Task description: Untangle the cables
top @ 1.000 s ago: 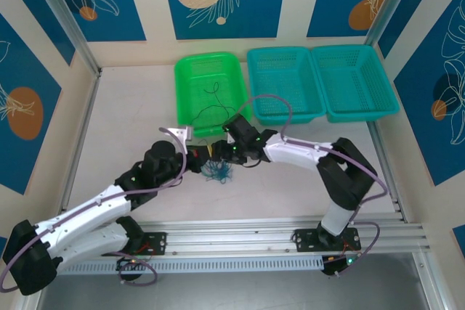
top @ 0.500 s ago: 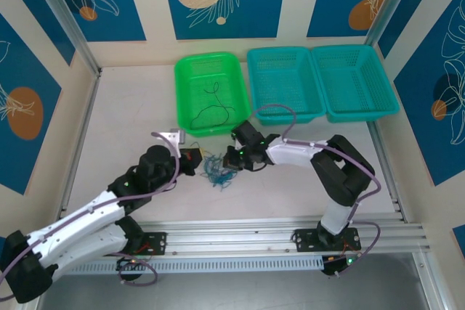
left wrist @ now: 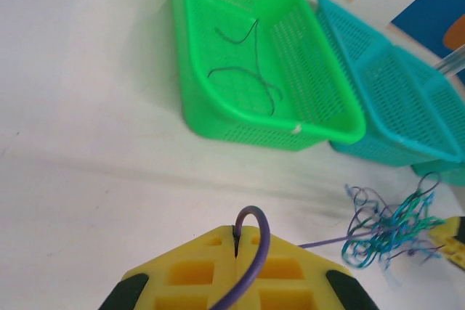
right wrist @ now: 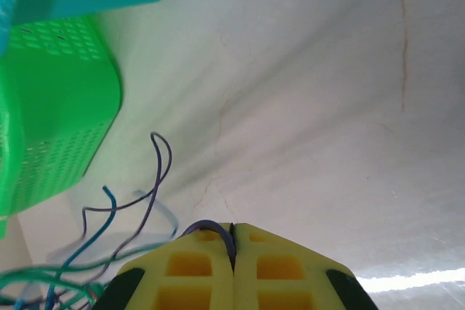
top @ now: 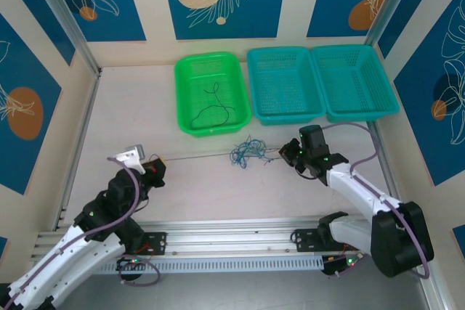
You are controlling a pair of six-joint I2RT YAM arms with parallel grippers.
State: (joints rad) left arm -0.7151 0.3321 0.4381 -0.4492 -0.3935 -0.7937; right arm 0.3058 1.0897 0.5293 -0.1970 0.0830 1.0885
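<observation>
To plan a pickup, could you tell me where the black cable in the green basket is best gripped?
I would grip the black cable at its middle curve, straight down from above: it lies flat on the green basket's floor, and the walls block side approaches.

Jaws shut on strand.
My yellow jaws pinch a purple strand (left wrist: 320, 240) running right to the tangle of cables (left wrist: 385, 226); black strand (left wrist: 243, 74) lies in green basket (left wrist: 247, 130).
</observation>
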